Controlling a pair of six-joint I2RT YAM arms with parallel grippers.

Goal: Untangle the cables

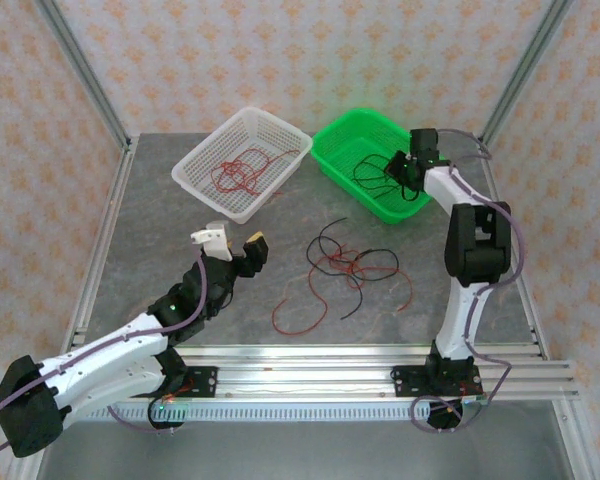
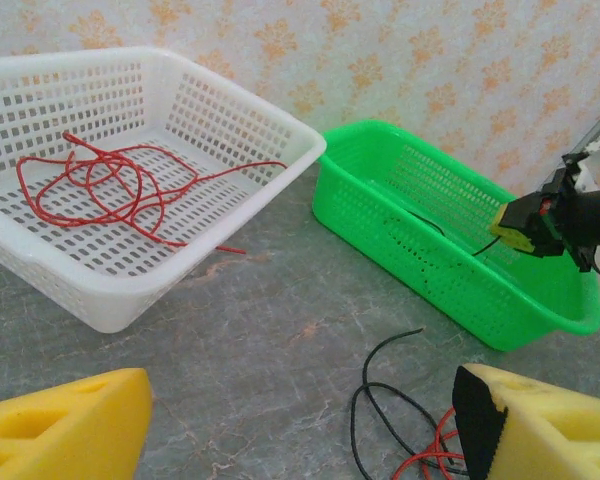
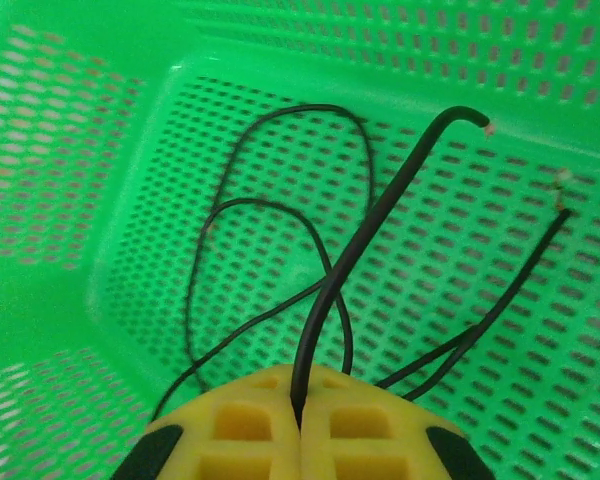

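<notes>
A loose tangle of red and black cables (image 1: 345, 270) lies on the grey table in the middle. My left gripper (image 1: 233, 243) hovers open just left of it, nothing between its yellow fingers (image 2: 70, 425). A black cable loop (image 2: 400, 400) and some red cable (image 2: 435, 455) lie by its right finger. My right gripper (image 3: 300, 410) hangs inside the green basket (image 1: 335, 160), shut on a black cable (image 3: 370, 220) that sticks up from its closed jaws. More black cables (image 3: 220, 260) lie on the basket floor. Red cables (image 2: 110, 185) rest in the white basket (image 2: 230, 95).
The white basket (image 1: 195, 165) and the green basket (image 2: 430, 250) stand side by side at the back of the table. Aluminium frame posts rise at the back corners, and a rail (image 1: 330, 355) runs along the near edge.
</notes>
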